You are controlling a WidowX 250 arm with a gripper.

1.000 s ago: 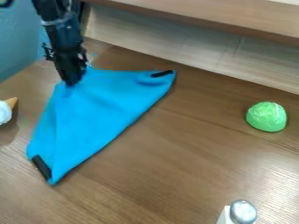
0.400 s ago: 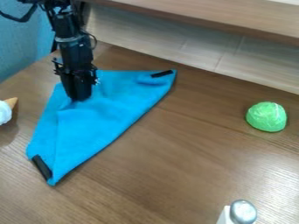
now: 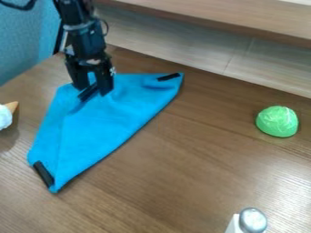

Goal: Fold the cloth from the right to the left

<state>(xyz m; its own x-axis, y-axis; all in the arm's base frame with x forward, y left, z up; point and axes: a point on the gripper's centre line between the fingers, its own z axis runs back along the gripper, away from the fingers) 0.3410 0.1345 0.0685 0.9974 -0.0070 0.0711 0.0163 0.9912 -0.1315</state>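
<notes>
The blue cloth [image 3: 106, 125] lies in a roughly triangular shape at the left of the table, with a slanting long edge on its right side. One black tab [image 3: 168, 77] is at its upper right corner and another black tab [image 3: 42, 173] at its lower left. Over the cloth's upper left part is the gripper [image 3: 92, 91], its two fingers spread apart. Between the fingers a third black tab [image 3: 88, 93] and blue fabric show. Whether the fingertips touch the cloth is unclear.
A green rounded object [image 3: 277, 121] sits at the right. A silver-topped item [image 3: 252, 221] stands at the bottom edge. At the left edge lies a white and tan cone-shaped object [image 3: 5, 116]. A wooden ledge [image 3: 200, 16] runs across the back.
The gripper has moved right over the cloth and its fingers have parted, revealing a black tab between them. Fabric beneath it has shifted slightly.
</notes>
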